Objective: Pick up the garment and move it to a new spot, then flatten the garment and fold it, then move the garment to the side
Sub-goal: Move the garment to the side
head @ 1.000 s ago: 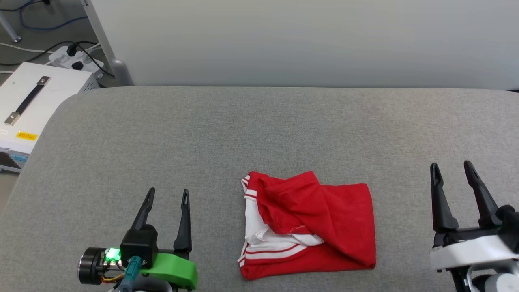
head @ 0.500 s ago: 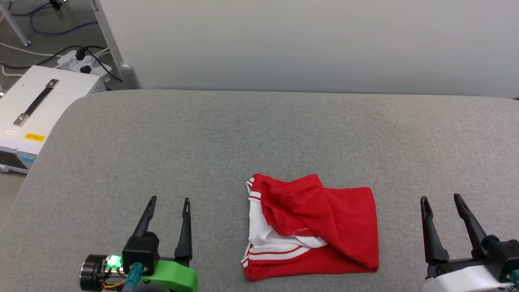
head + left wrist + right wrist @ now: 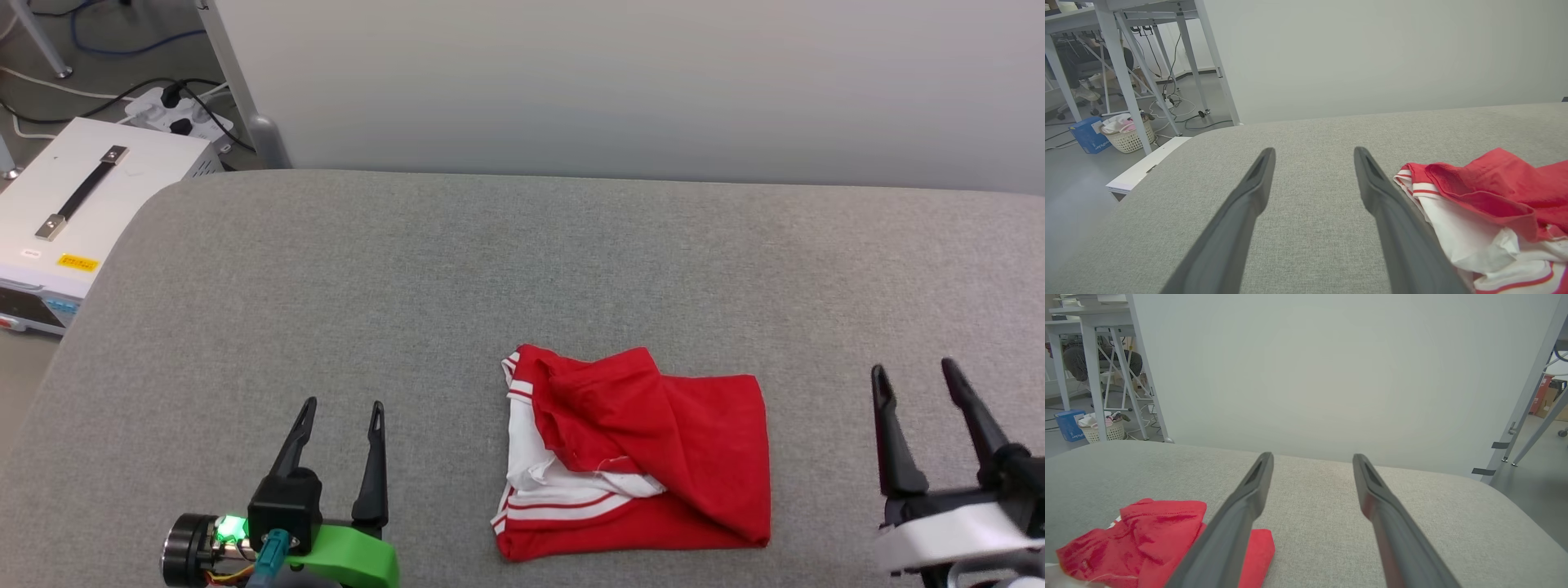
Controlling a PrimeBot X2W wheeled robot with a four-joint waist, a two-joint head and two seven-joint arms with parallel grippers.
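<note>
**Both grippers wide and empty, red shirt bunched between them**

Head view: the garment lies on the grey padded top in a compact, rumpled bundle. Red cloth is lapped over a white sleeve with striped trim. It sits between the two pairs of fingers, off the inner side of each. The left gripper and the right gripper are both clear of it. Both have their fingers spread wide with nothing between them.

Left wrist view: the left gripper points along bare grey cloth, its jaws far apart and empty. The garment lies just beside the outer face of the right-hand finger, its striped white sleeve edge nearest. Whether cloth and finger touch, I cannot tell.

Right wrist view: the right gripper is likewise wide open and holds nothing. The garment lies off the left-hand finger, partly hidden behind it.

Step in hand, as a judgement: this fits two stages. The shirt may be a loose heap waiting to be picked up and carried to a new spot. Or it may be a roughly folded bundle that has been set down. The uneven lap of red over white leans toward a heap, but the pictures do not settle it. Any coming grasp would need a finger under a cloth edge, pinching few layers so the bundle does not drag.
</note>
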